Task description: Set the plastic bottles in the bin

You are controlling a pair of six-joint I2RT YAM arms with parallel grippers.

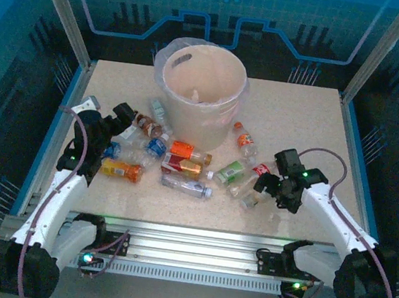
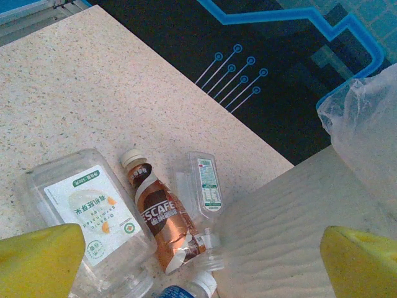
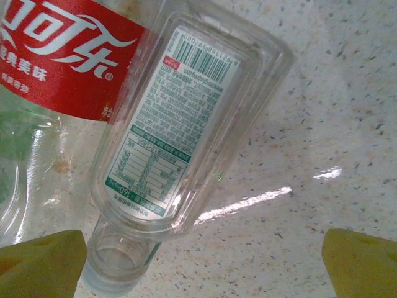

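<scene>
Cool blue light from overhead, speckled beige tabletop (image 1: 299, 118) bright, surroundings dim; a white glare streak across it close up, top view slightly soft

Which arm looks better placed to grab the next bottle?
Probably right. The right hand is open, close above one clear white-labelled bottle. The left hand is open too, but faces several bottles crowded against the bin.

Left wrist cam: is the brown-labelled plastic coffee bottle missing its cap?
No, the brown-labelled plastic coffee bottle has a whitish cap sitting on its neck.
</scene>
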